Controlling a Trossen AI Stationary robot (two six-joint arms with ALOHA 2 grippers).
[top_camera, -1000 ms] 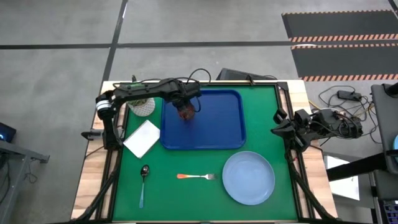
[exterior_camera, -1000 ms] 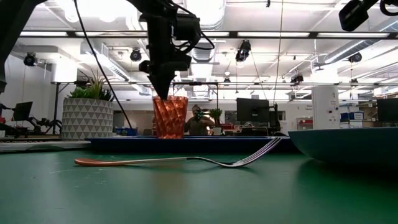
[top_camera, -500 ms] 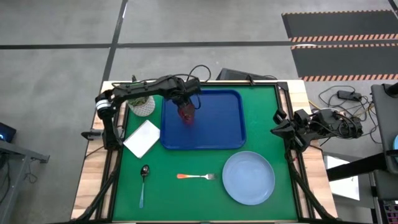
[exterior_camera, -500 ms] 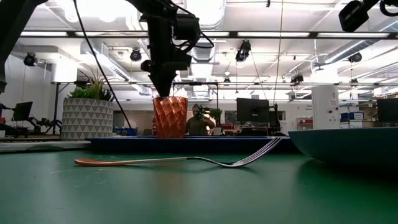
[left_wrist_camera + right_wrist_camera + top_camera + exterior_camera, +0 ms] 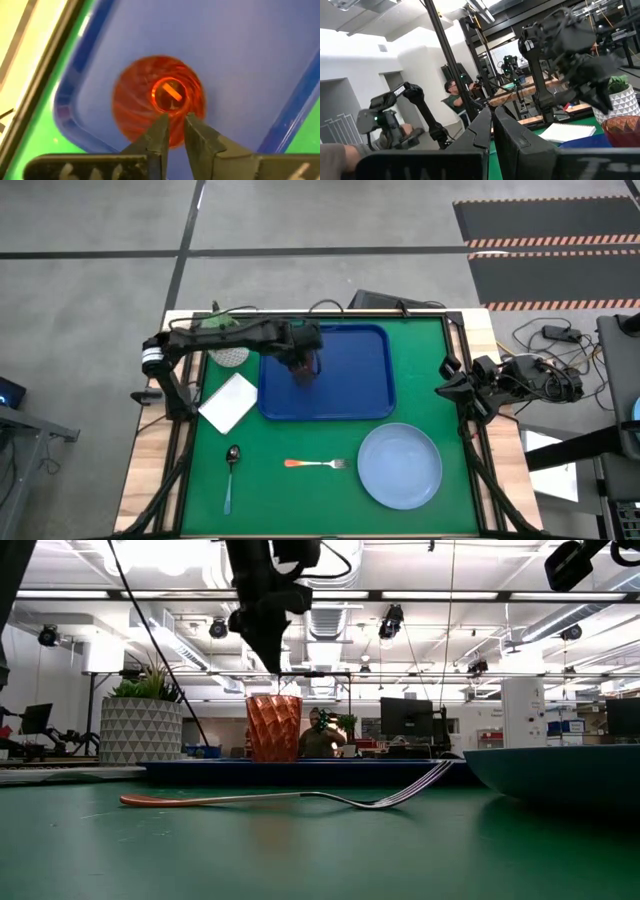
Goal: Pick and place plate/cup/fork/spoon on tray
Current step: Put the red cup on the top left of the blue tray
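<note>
Tray (image 5: pixel 345 395): a large, stiff, deep-blue plastic rectangle with rounded corners and a raised rim, lying at the far middle of the green mat (image 5: pixel 420 380). It probably needs no handling.

Plate (image 5: pixel 400 465): a round, light-blue, shallow-rimmed dish on the mat near the tray's near right corner. It looks rigid and smooth, perhaps slippery. Its rim is the only likely purchase, since it lies flat.

Cup (image 5: pixel 302 367): a small, dark-red, translucent tumbler with a faceted wall, standing upright inside the tray toward its far left part. It is probably light and easily tipped, and its lip suits a pinch.

Spoon (image 5: pixel 230 475) and fork (image 5: pixel 318 464): slim pieces lying flat on the mat, well apart from the tray. The spoon has a light-blue handle and a shiny bowl, the fork an orange handle and metal tines. Both sit low, so a mid-handle grasp seems best.

Left gripper (image 5: pixel 173 124): it hangs directly above the cup, clear of its lip, with fingers nearly together and nothing between them.

Right gripper (image 5: pixel 492 116): parked at the table's right edge, fingers pressed together.
</note>
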